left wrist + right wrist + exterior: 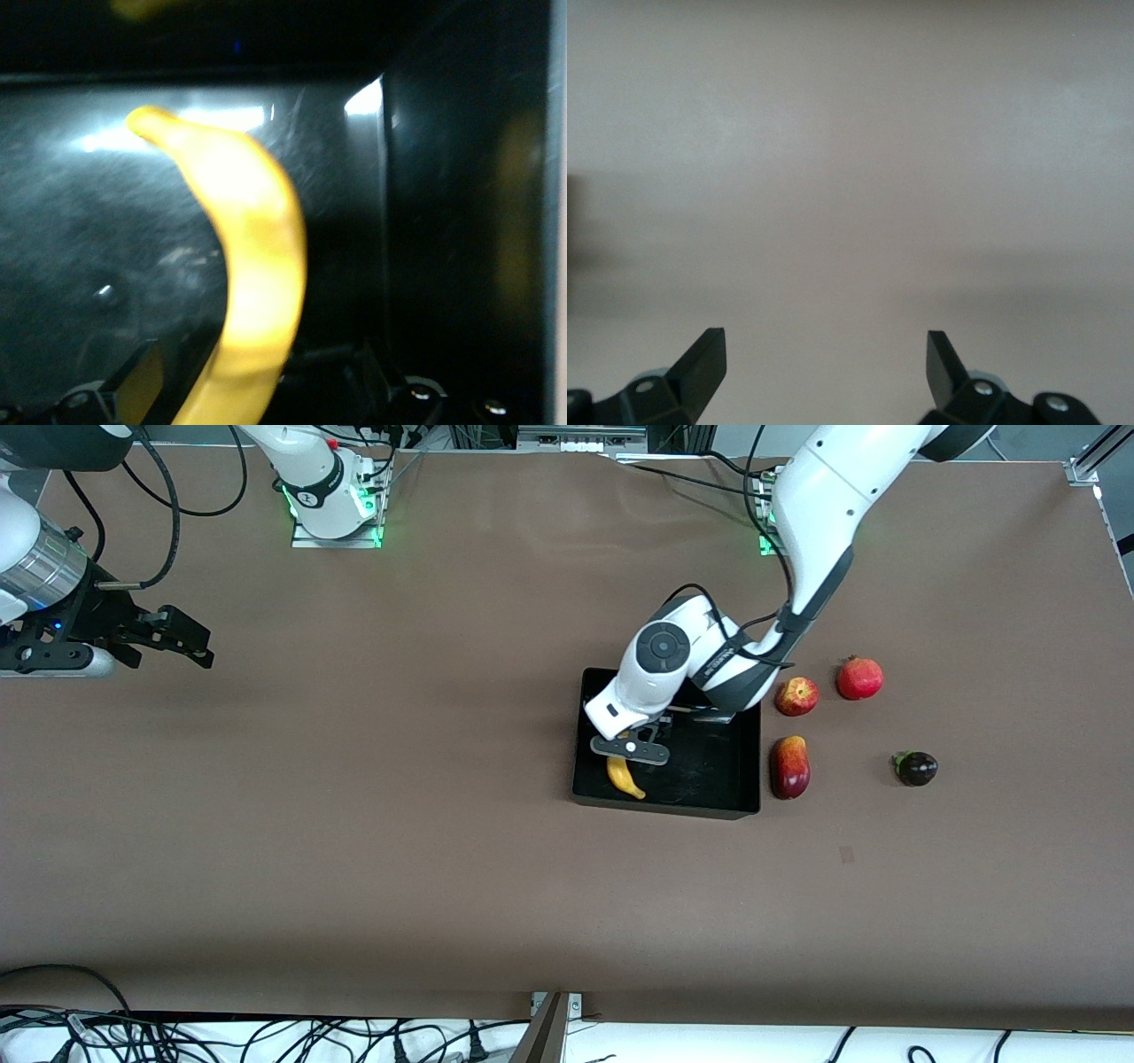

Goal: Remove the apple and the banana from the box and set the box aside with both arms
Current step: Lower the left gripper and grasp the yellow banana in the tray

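Observation:
The glossy black box (pixel 714 784) sits on the brown table. The yellow banana (pixel 625 777) lies in it at the end toward the right arm. My left gripper (pixel 631 749) is low inside the box, over the banana's upper end. In the left wrist view its fingers stand wide apart on either side of the banana (pixel 252 257), so the left gripper (pixel 257 354) is open. The apple (pixel 796 696), pomegranate (pixel 859 677), mango (pixel 789 767) and small dark purple fruit (pixel 916 768) lie on the table beside the box, toward the left arm's end. My right gripper (pixel 188 646) is open and empty, waiting over bare table (pixel 850 177).
The box wall (pixel 461 221) rises close beside the banana in the left wrist view. The left arm's forearm reaches over the box's corner nearest the apple. Cables hang along the table edge nearest the front camera.

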Motion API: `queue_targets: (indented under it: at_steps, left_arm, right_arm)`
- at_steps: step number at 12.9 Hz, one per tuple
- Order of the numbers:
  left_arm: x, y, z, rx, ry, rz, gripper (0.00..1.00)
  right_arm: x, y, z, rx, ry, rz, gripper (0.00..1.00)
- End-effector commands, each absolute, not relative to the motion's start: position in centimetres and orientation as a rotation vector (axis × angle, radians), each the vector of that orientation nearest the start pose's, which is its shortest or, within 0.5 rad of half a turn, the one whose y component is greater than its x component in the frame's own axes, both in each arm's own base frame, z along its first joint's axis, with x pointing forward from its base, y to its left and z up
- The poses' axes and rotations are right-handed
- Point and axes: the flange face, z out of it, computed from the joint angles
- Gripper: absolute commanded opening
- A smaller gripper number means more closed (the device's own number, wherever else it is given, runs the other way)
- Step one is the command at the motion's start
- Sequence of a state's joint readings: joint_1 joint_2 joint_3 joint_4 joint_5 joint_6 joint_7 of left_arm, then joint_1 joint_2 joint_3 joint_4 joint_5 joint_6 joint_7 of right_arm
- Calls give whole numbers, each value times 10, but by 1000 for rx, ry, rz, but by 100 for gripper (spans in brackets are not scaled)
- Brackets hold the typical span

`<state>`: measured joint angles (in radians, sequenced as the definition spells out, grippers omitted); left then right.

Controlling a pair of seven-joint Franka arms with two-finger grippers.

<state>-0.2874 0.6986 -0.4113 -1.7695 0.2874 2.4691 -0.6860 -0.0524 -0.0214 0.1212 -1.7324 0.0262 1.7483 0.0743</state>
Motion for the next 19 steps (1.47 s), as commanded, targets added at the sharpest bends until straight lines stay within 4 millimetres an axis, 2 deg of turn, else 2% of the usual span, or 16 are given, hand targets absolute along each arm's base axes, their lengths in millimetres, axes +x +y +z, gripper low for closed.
queue_targets:
  at_steps: [1,3,4,5,7,8,10,13,15,18,19]
  left_arm:
    - [535,-407,180,-3221,259,-103,100]
    - [531,-404,166,-3202,283,-83,100]
    - [530,-403,157,-3196,295,-60,87]
    - [529,-403,152,-3196,293,-47,71]
    - [528,-403,151,-3194,293,-41,19]
    - [529,-402,153,-3194,288,-45,0]
    - [535,-397,158,-3196,273,-55,0]
    - [545,-387,185,-3179,239,-80,0]
    - [550,-384,215,-3155,218,-88,0]
    - [559,-367,271,-3097,184,-111,0]
    - [558,-365,281,-3076,182,-101,0]
  right_arm:
    - [559,41,580,-3125,30,-65,100]
    - [559,41,579,-3125,30,-65,100]
    - [559,42,579,-3125,28,-65,100]
    - [559,41,579,-3125,30,-65,100]
    - [559,42,579,-3125,28,-65,100]
    - [559,42,579,-3125,28,-63,100]
    - [559,41,579,-3125,30,-65,100]
    - [559,41,579,-3125,30,-65,100]
    - [559,42,579,-3125,28,-63,100]
    - [559,41,580,-3125,30,-65,100]
    - [559,41,579,-3125,30,-65,100]
